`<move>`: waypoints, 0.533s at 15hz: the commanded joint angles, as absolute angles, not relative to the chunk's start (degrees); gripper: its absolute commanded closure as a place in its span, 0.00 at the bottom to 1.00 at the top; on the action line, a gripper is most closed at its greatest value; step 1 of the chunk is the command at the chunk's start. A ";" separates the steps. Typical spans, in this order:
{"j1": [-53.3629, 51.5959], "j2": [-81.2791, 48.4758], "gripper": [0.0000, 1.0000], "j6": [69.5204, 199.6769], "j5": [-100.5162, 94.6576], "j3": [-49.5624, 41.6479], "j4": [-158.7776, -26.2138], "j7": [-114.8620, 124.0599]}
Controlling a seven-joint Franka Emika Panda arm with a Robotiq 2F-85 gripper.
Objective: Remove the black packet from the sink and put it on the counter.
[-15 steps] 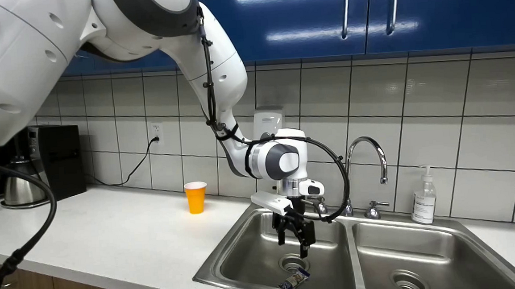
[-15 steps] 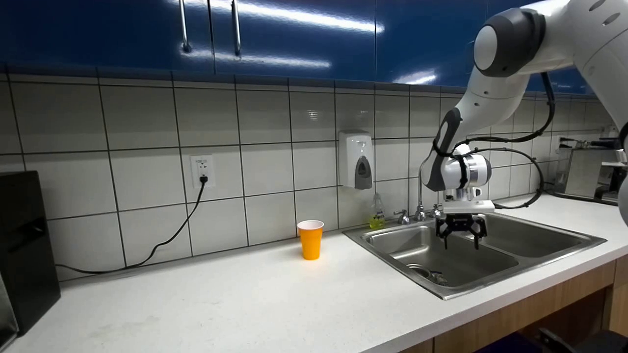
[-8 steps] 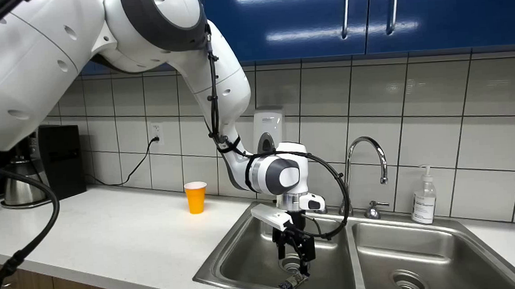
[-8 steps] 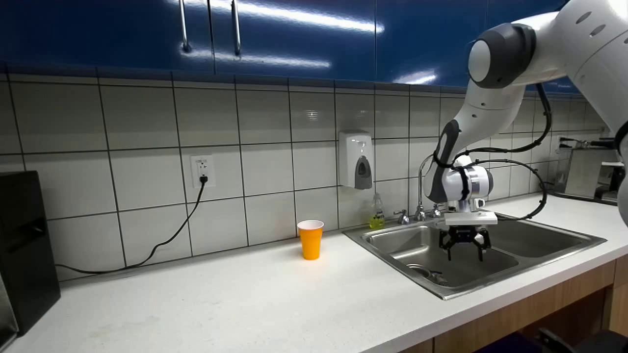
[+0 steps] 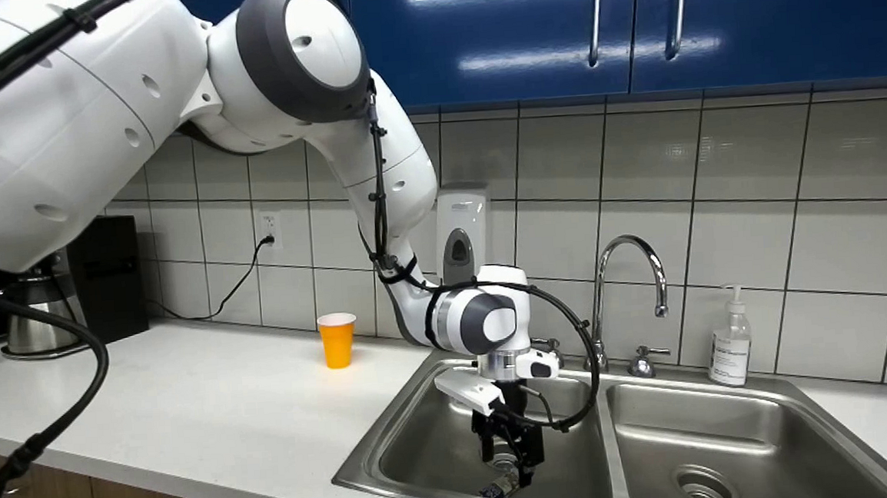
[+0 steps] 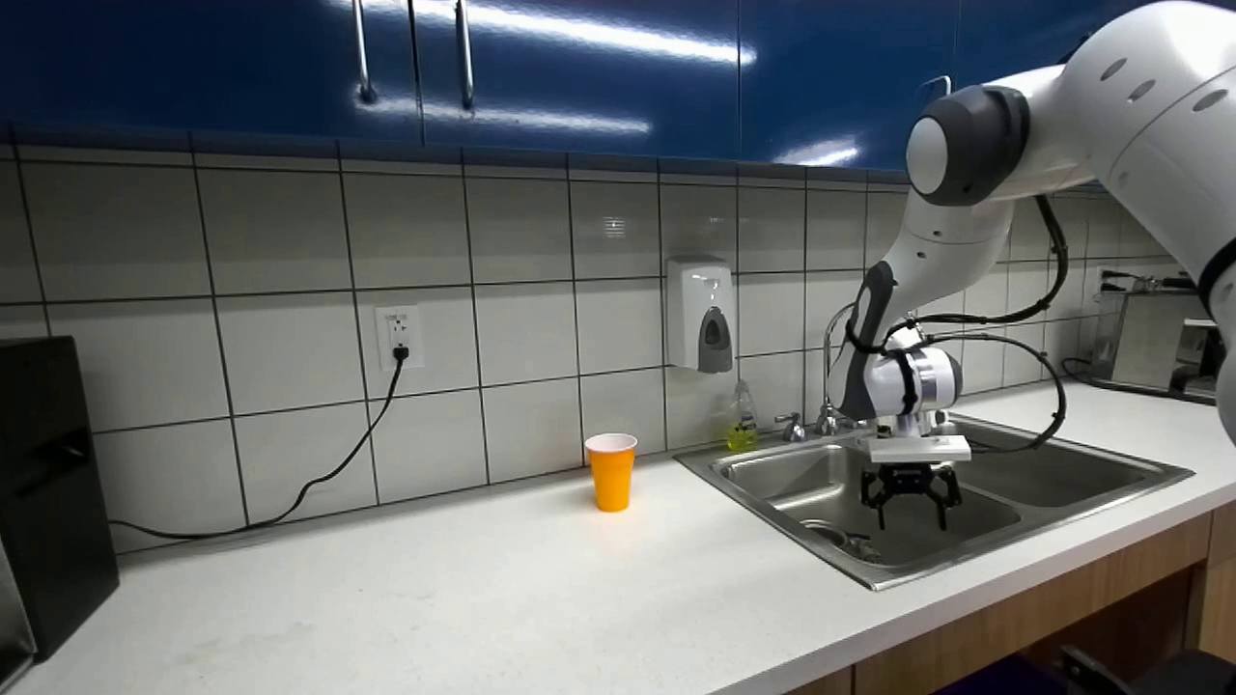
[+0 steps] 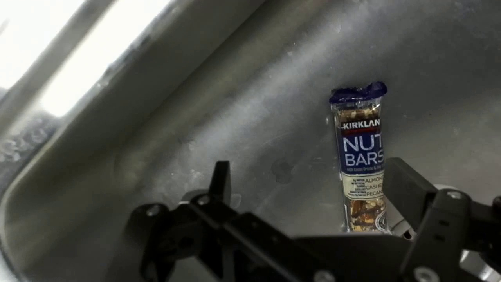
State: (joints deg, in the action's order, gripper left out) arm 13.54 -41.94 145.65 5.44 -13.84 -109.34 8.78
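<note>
The packet, a blue and clear-wrapped nut bar (image 7: 362, 152), lies flat on the floor of a basin of the steel sink (image 5: 615, 454), beside the drain. It shows partly in an exterior view (image 5: 497, 489) and small in an exterior view (image 6: 862, 548). My gripper (image 7: 309, 168) is open and empty, pointing down inside that basin. In the wrist view the packet is between the fingers, close to the right finger, which covers a little of its edge; I cannot tell if they touch. The gripper base hides its near end. The white counter (image 5: 192, 418) runs beside the sink.
An orange cup (image 5: 337, 340) stands on the counter near the tiled wall. A curved faucet (image 5: 628, 245) and a soap bottle (image 5: 729, 351) are behind the sink. A black appliance (image 6: 53, 502) stands further along the counter. The basin walls and rim surround the gripper.
My gripper has moved down into the basin, closer to the packet, with its fingers staying open. The packet has not visibly moved.
</note>
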 commanded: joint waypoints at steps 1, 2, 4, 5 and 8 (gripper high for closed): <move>13.51 -46.29 0.00 145.02 5.58 -13.43 -104.43 10.68; 13.23 -47.46 0.00 145.06 5.40 -13.64 -103.27 11.13; 13.08 -49.49 0.00 144.77 5.38 -13.65 -100.99 11.60; 12.99 -50.50 0.00 144.61 5.34 -13.68 -99.79 11.83; 12.51 -53.30 0.00 144.16 5.20 -13.72 -96.45 12.55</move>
State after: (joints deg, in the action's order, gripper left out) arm 12.95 -50.21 145.63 5.44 -13.69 -101.06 10.60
